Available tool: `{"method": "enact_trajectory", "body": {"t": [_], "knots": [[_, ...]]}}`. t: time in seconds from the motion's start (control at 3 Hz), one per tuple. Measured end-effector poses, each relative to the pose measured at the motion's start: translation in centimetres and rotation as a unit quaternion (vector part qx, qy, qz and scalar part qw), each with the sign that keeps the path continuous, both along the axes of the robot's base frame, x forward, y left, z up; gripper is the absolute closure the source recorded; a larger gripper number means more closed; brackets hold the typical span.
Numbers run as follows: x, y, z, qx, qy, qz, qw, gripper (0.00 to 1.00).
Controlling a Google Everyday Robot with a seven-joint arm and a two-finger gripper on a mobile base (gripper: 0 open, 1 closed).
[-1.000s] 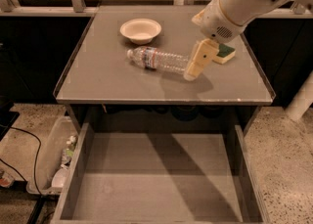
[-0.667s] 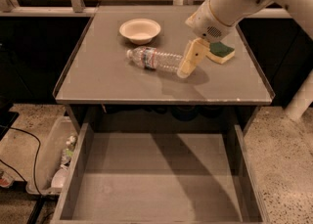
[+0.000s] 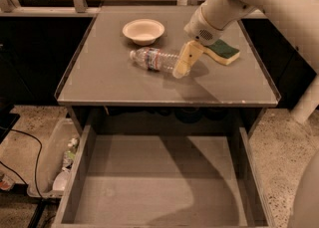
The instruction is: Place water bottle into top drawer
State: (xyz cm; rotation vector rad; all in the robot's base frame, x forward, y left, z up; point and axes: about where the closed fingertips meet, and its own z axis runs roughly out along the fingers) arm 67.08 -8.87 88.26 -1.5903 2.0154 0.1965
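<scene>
The bottle lies on its side mid worktop, cap left, long way left-right, w/ the pincer at its right end (can't tell if open or shut), & the drawer open on the near side.

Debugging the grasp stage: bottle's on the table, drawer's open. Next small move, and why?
Probably ease the end effector along the water bottle toward its cap for a mid-body grasp. It sits only at the base end, the bottle lies on its side on the tabletop, and the top drawer stands open.
</scene>
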Motion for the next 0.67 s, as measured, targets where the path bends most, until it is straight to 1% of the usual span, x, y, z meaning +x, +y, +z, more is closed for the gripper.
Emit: {"method": "enact_trajectory", "body": {"t": [0.33,0.67], "knots": [[0.6,0.6,-1.6,0.008,0.019,-0.013,0.9997,0.00],[0.6,1.2,-2.9,0.013,0.036,-0.021,0.9990,0.00]]}}
